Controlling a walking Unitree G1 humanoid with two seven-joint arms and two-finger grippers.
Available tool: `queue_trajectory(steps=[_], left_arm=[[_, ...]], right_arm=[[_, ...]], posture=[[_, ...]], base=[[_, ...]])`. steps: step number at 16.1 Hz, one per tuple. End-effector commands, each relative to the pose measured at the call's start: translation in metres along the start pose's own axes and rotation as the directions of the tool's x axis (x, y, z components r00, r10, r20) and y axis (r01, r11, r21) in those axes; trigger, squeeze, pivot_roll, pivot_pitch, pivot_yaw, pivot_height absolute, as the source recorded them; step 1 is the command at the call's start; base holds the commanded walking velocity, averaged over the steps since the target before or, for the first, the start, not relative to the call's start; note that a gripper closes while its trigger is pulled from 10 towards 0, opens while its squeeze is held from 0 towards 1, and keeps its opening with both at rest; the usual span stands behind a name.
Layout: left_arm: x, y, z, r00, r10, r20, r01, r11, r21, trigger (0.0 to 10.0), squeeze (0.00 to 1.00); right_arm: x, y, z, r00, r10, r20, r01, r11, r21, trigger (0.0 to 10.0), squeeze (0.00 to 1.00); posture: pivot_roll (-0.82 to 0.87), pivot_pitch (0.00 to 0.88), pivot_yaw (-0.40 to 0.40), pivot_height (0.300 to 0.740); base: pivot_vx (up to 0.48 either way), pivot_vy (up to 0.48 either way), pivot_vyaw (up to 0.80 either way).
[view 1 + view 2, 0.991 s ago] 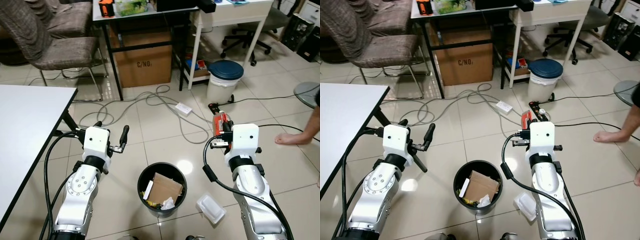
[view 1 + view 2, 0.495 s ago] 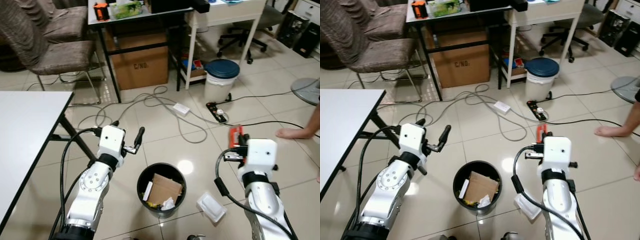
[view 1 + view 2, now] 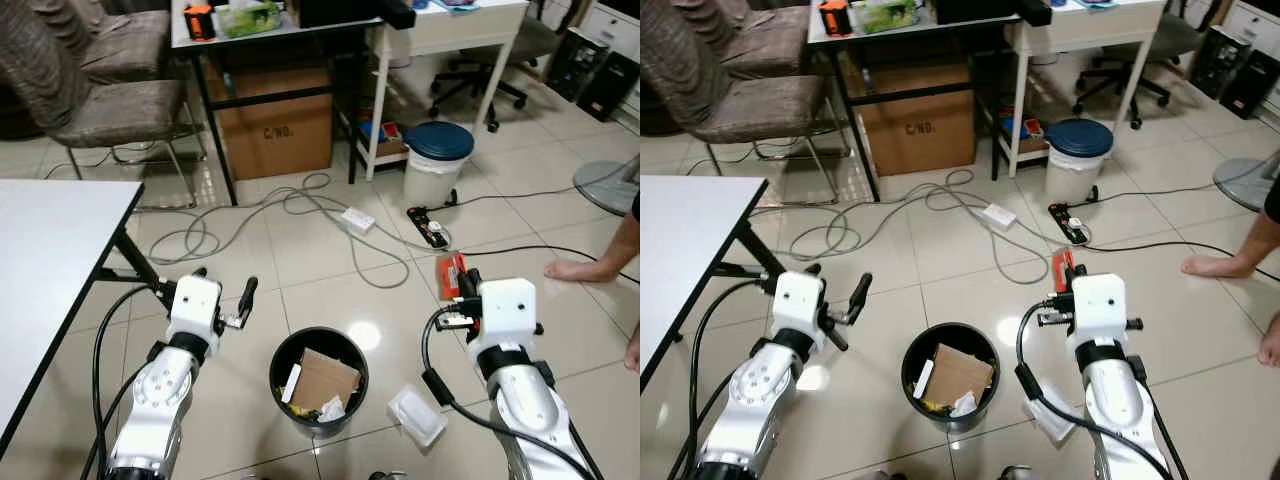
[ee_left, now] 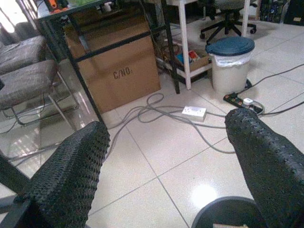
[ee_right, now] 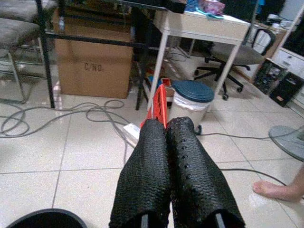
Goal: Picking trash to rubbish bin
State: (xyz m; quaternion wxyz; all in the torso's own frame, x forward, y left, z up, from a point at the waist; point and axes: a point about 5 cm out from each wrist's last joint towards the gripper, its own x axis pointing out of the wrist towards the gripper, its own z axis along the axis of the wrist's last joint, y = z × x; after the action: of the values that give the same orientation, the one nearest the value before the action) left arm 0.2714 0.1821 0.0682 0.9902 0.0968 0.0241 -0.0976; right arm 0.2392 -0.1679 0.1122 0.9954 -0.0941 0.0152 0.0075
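- Right gripper (image 3: 462, 283), right of centre in the left eye view: fingers pressed together on a flat orange-red wrapper (image 3: 450, 272), held above the floor.
- Left gripper (image 3: 222, 296), left of centre: fingers apart, holding nothing.
- Black rubbish bin (image 3: 280, 362), lower centre between the arms: contains cardboard and scraps.
- Clear plastic container (image 3: 419, 415): lies on the floor just right of the bin.

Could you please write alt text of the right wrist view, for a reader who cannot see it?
The right tool is shut on a flat red packet above a tiled floor. Behind stand a cardboard box, a white bin with blue lid and cables.
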Motion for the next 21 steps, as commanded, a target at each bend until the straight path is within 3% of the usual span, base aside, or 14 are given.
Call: queue_trajectory(steps=[1, 5, 13, 21], left_arm=[[0.001, 0.000, 0.007, 1.000, -0.011, 0.029, 0.010, 1.000, 0.026, 10.0, 0.00], [0.004, 0.003, 0.015, 0.998, 0.011, 0.066, -0.012, 1.000, 0.010, 10.0, 0.00], [0.006, 0.000, 0.014, 0.997, -0.047, 0.053, 0.045, 0.998, 0.033, 10.0, 0.00], [0.021, -0.018, 0.020, 0.995, -0.054, 0.084, 0.054, 0.999, 0.008, 10.0, 0.00]], right_arm=[[0.002, 0.002, 0.003, 1.000, 0.018, 0.015, -0.018, 1.000, 0.002, 10.0, 0.00], [0.000, 0.008, 0.004, 1.000, 0.010, 0.011, -0.010, 1.000, 0.023, 10.0, 0.00], [-0.006, 0.016, 0.004, 0.998, 0.053, 0.016, -0.053, 0.999, -0.002, 10.0, 0.00], [0.011, 0.013, 0.005, 0.999, -0.046, 0.023, 0.045, 0.999, 0.025, 10.0, 0.00]], posture=[[-0.06, 0.060, 0.052, 0.740], [-0.05, 0.066, 0.042, 0.740], [-0.07, 0.072, 0.079, 0.740], [-0.09, 0.014, 0.056, 0.740]], base=[[0.000, 0.000, 0.00], [0.000, 0.000, 0.00], [0.000, 0.000, 0.00], [0.000, 0.000, 0.00]])
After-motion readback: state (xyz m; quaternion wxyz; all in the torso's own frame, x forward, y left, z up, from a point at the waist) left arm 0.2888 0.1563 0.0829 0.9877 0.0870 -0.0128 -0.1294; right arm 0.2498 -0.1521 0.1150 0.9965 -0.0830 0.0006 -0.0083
